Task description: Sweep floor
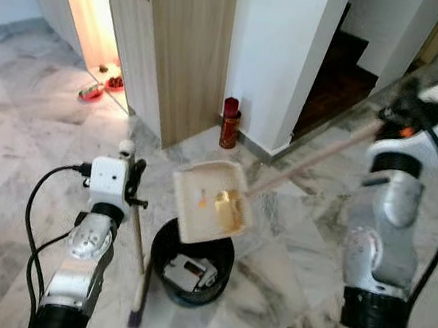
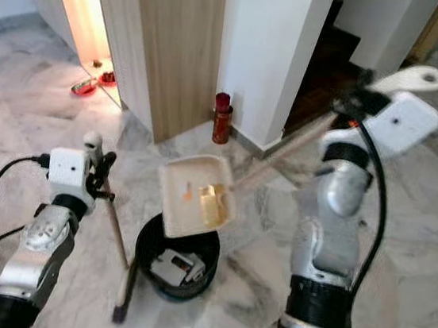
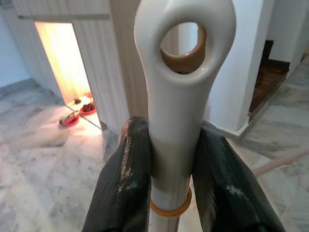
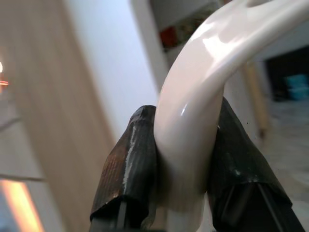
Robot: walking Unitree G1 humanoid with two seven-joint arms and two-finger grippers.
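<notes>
Tilting dustpan over bin, marble floor

Dustpan tilted above bin; broom just left of bin; bottle behind, by wall corner.
</notes>
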